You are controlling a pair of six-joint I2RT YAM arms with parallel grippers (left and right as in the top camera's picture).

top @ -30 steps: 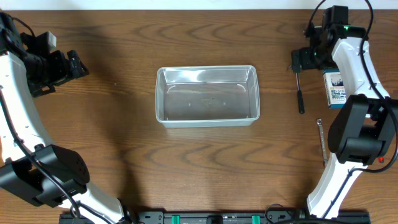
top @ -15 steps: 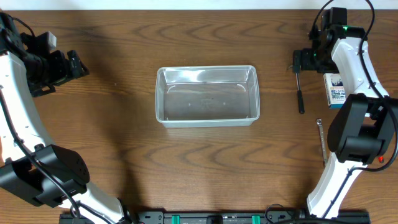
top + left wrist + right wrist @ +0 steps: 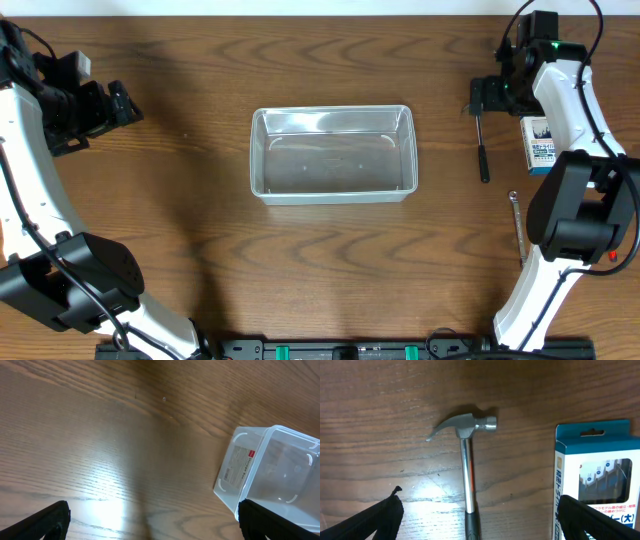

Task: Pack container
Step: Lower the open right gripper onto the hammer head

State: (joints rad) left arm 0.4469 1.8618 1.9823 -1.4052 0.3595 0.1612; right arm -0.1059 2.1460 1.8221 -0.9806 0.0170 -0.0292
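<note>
Little changing over last second: my right gripper [image 3: 489, 96] nudging slightly right, settling over head of claw hammer [image 3: 468, 475], jaws spread wide, gripping nothing. My left gripper [image 3: 118, 103] idling at far left, also wide and empty. Clear container [image 3: 332, 152] sitting at centre, nothing inside, well left of hammer. Judging hammer pick-up coming next; packing not yet begun.

Bare surface [image 3: 190, 200] all round the clear container [image 3: 332, 153], open on every side and from above. Tighter at the right: hammer [image 3: 468, 460] lying under the wide-spread right pincer [image 3: 480, 525], blue-and-white box [image 3: 600, 480] just beside it, thin metal tool [image 3: 517, 228] further toward that arm's base.
</note>
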